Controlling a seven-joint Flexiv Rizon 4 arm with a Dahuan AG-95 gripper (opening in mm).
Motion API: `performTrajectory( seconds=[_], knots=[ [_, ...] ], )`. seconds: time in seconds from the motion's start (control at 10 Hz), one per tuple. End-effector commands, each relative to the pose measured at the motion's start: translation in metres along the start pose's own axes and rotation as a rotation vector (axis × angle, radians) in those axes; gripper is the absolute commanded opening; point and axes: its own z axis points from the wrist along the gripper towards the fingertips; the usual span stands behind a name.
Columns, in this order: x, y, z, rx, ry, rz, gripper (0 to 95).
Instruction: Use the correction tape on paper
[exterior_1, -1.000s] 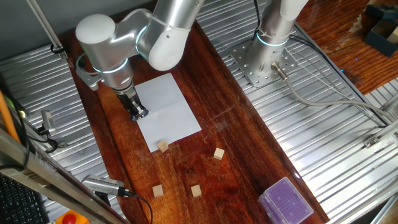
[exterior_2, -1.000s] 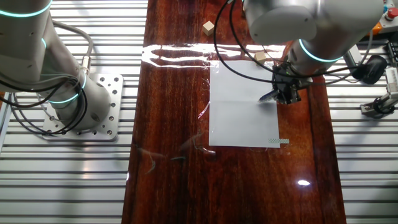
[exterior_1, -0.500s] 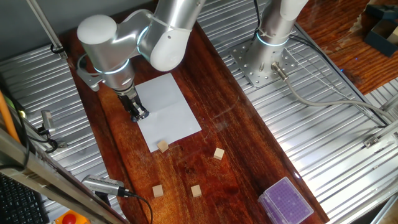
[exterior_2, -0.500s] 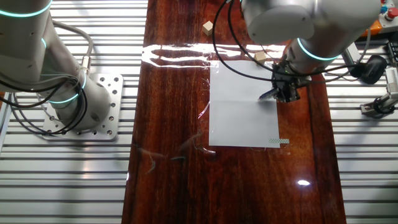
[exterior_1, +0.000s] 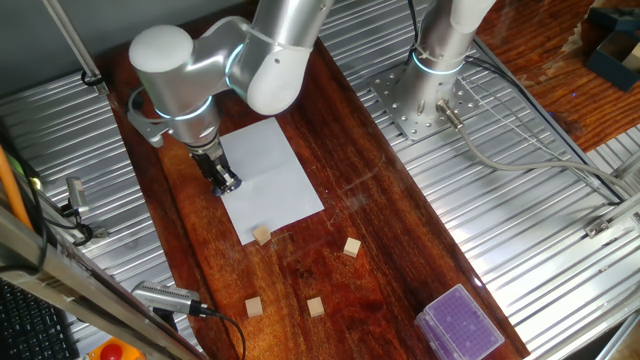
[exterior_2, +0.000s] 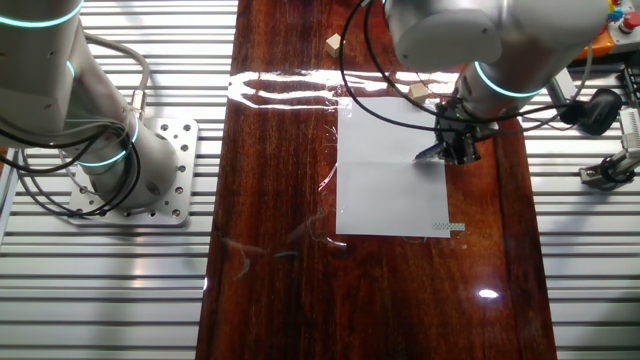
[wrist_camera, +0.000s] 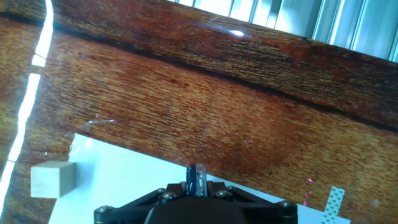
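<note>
I count one sheet of paper (exterior_1: 269, 180) on the dark wooden table (exterior_1: 400, 240), one correction tape (wrist_camera: 196, 181), four small wooden cubes and one purple-topped clear box (exterior_1: 459, 324). In one fixed view, one cube (exterior_1: 262, 235) touches the near edge of the sheet, another (exterior_1: 351, 247) lies off to its right, and two more (exterior_1: 254, 307) (exterior_1: 315, 306) sit nearer the camera; the other fixed view only catches two of them, beyond the far edge of the paper. My gripper (exterior_1: 224, 181) stands over the side edge of the sheet, closed on the correction tape, whose blue tip pokes out between the fingers in the hand view, over the edge of the paper. From the fixed cameras the tape is little more than a dark sliver under the wrist, and I cannot tell whether its tip touches the sheet. A small patterned strip of tape (exterior_2: 452, 228) marks one paper corner. The box is cut off by the frame edge.
</note>
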Motion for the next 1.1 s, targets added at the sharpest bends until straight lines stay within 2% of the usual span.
performTrajectory(
  seconds=[0.1,0.3,0.6,0.9,1.1],
  knots=[
    [-0.0013,-0.0006,0.0007,0.007,-0.005,-0.004,0.0],
    [-0.0015,-0.0010,0.0023,0.013,-0.022,-0.011,0.0],
    [-0.0011,-0.0014,0.0020,0.019,-0.031,-0.012,0.0],
    [0.0038,-0.0045,-0.0027,0.024,-0.069,-0.033,0.0],
    [0.0055,-0.0055,-0.0042,0.024,-0.076,-0.036,0.0]
  ],
)
